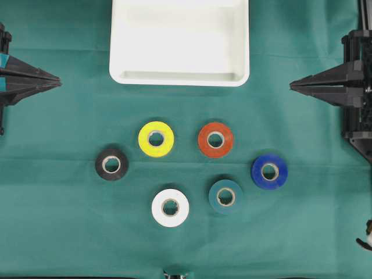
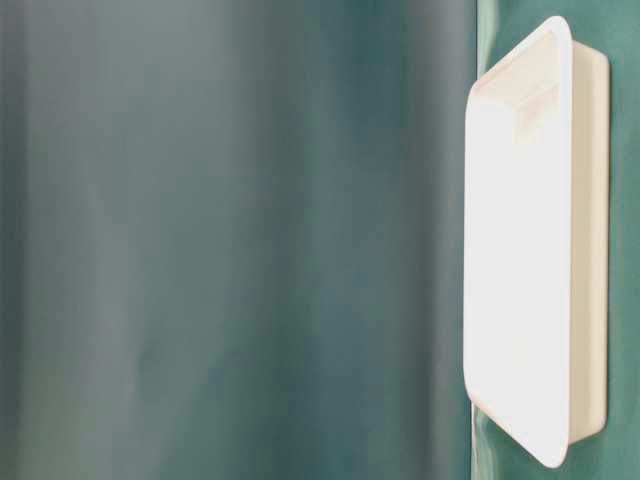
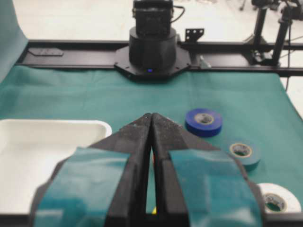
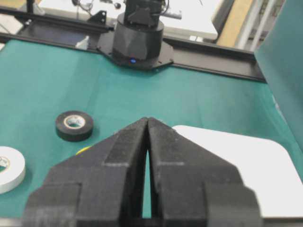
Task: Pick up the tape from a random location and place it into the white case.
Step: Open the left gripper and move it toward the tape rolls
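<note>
Several tape rolls lie flat on the green cloth: yellow, orange, black, blue, teal and white. The white case sits at the back centre with nothing in it. My left gripper rests at the left edge, shut and holding nothing, its tips meeting in the left wrist view. Opposite it at the right edge, my right gripper is also shut and holds nothing, tips together. Both hang well away from the rolls.
The right arm's base and the left arm's base stand on black rails at the table's sides. A green backdrop rises behind the case. Bare cloth lies between the case and the rolls.
</note>
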Controlling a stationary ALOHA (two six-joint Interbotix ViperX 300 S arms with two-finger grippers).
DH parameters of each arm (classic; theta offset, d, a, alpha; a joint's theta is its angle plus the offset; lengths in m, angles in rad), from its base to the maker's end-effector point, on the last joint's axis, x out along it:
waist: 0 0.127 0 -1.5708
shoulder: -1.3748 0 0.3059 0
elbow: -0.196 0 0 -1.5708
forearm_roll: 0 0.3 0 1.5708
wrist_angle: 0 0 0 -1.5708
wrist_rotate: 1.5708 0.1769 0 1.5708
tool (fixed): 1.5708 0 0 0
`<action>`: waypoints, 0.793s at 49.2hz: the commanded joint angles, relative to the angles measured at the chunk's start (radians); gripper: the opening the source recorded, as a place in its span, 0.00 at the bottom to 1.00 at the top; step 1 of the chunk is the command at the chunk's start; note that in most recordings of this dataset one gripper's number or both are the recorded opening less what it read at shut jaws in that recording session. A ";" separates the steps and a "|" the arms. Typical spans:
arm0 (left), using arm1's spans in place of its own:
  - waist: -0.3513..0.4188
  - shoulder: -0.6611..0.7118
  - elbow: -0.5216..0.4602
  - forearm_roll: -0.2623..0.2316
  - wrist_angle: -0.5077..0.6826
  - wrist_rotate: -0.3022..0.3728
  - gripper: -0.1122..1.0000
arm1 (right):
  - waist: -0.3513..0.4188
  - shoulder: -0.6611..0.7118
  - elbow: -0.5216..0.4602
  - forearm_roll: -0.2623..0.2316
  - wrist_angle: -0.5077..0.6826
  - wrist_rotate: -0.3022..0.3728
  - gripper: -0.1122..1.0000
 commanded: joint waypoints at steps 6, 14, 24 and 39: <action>0.003 0.006 -0.028 -0.003 -0.002 -0.002 0.21 | 0.003 0.002 -0.041 -0.003 0.018 -0.002 0.11; 0.003 0.005 -0.032 -0.003 -0.003 -0.003 0.59 | 0.003 0.000 -0.043 0.000 0.029 0.005 0.18; 0.003 0.005 -0.034 -0.003 -0.002 -0.005 0.99 | 0.002 0.005 -0.043 0.003 0.029 0.005 0.72; 0.003 0.006 -0.034 -0.003 -0.002 -0.008 0.98 | -0.002 0.005 -0.049 0.005 0.040 0.006 0.92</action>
